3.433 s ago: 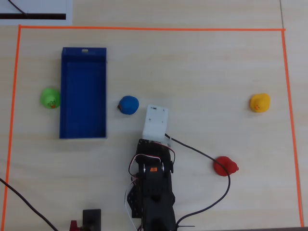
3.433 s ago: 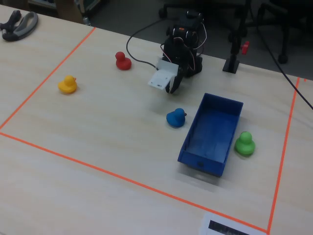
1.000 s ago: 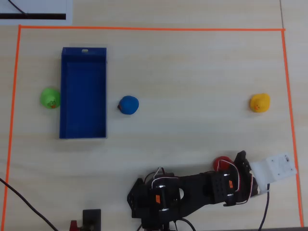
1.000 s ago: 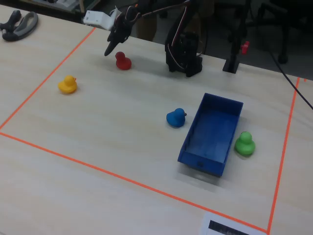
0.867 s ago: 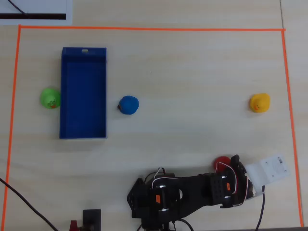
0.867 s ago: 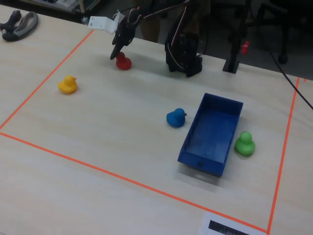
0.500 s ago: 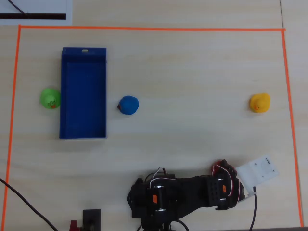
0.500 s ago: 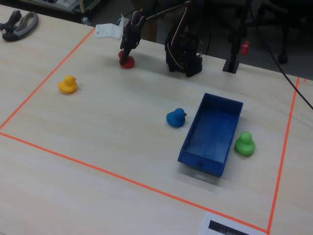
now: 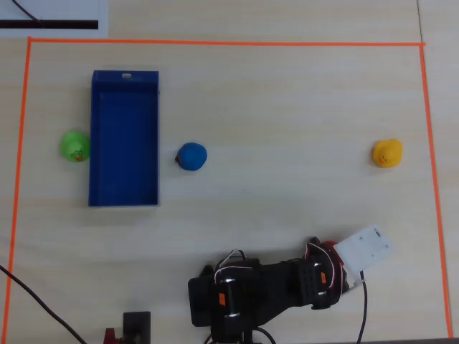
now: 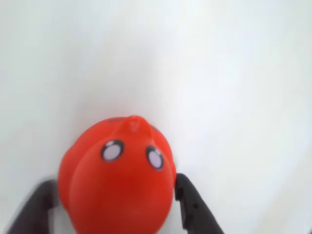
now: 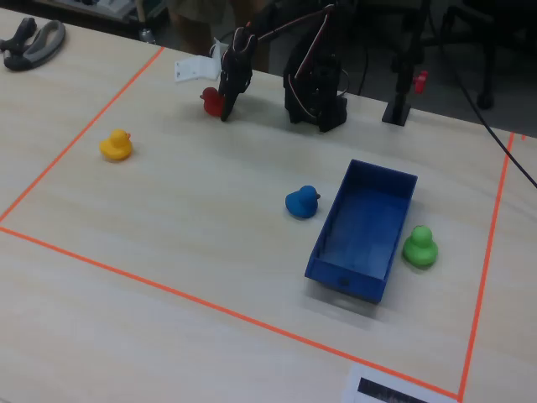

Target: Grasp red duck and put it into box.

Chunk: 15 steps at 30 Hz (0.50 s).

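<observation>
The red duck (image 10: 119, 180) fills the lower middle of the wrist view and faces the camera. My gripper (image 10: 114, 195) has one black finger on each side of it, both against its body. The left finger (image 10: 34, 204) is blurred. In the fixed view the red duck (image 11: 211, 101) sits at table level at the gripper (image 11: 221, 107), near the arm's base. In the overhead view only a bit of red (image 9: 326, 249) shows under the white camera mount. The blue box (image 9: 123, 143) is open and empty at the left of the overhead view, far from the gripper; it also shows in the fixed view (image 11: 365, 218).
A green duck (image 9: 74, 146) sits just left of the box. A blue duck (image 9: 191, 156) sits just right of it. A yellow duck (image 9: 387, 153) is at the far right. Orange tape (image 9: 215, 43) borders the work area.
</observation>
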{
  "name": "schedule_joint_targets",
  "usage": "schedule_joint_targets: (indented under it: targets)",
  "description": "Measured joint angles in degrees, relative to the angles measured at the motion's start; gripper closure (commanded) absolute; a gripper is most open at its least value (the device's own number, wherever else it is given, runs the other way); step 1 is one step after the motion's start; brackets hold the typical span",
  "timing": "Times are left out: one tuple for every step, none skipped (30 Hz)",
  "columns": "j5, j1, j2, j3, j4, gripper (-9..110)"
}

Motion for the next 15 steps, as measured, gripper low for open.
schedule_joint_targets:
  targets:
    - [0.4,-0.1,0.0,-0.4,1.1,101]
    - [0.6,-0.3,0.0,-1.2,2.5,101]
    - [0.7,-0.3,0.0,-1.9,3.7,101]
    - [0.9,-0.3,0.0,-2.5,4.9,101]
    - [1.1,-0.4,0.0,-3.1,5.8,101]
    - [1.2,-0.4,-0.1,-3.5,6.6,101]
    - [1.4,-0.4,-0.1,-3.9,7.2,101]
    - [1.6,-0.4,-0.2,-4.1,7.6,101]
    - [1.8,-0.6,-0.4,-4.5,7.8,101]
    - [2.1,-0.9,-0.7,-4.7,7.8,101]
    - [2.7,-1.1,-0.7,-5.0,8.0,101]
    - [3.5,-1.6,-0.4,-5.4,8.7,101]
    - [4.4,-2.1,-0.3,-6.1,9.8,101]
    - [5.6,-2.7,-0.1,-6.9,10.5,101]
    - [7.6,-3.1,-0.1,-8.3,11.4,101]
